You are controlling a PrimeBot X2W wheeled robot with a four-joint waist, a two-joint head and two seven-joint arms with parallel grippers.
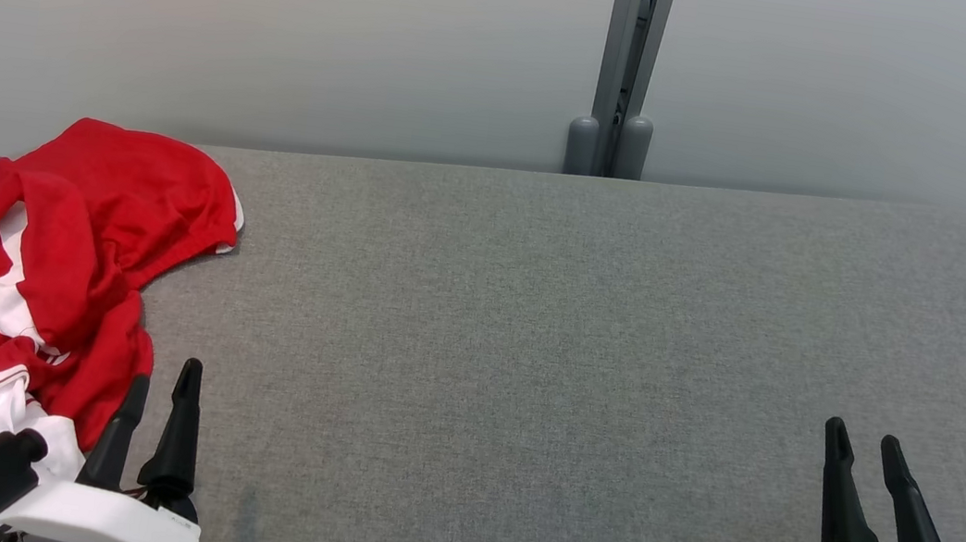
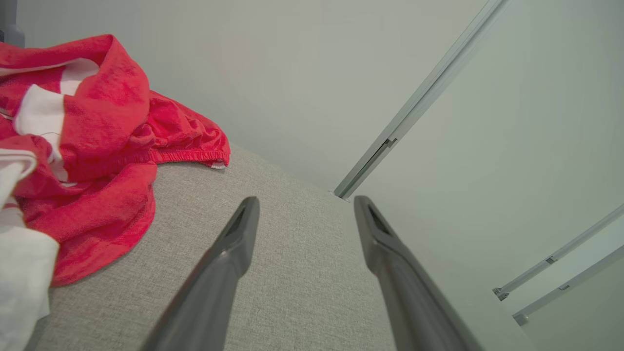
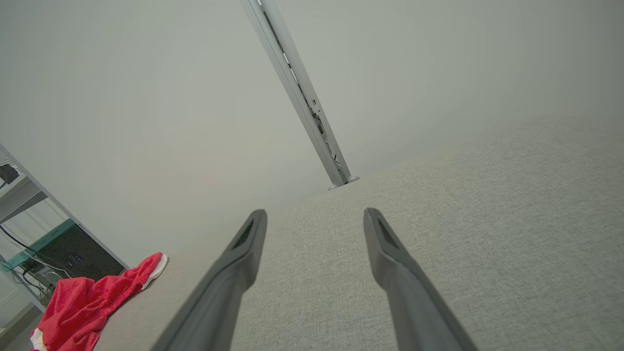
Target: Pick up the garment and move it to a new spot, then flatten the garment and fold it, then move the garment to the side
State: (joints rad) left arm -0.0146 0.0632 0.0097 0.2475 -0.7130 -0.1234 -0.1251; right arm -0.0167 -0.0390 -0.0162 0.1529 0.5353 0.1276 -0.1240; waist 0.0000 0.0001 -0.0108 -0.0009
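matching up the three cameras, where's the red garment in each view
head view: garment at the far left, heaped on the table's left end.
left wrist view: garment at the upper left, down the left edge.
right wrist view: garment small, in the lower left corner.
shared landmark: the grey metal post behind the table's back edge.

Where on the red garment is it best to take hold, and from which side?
Probably the bunched fold at the right edge of the red garment, beside the open left hand. Come down from the grey surface side: the cloth is crumpled there and stands up enough to pinch.
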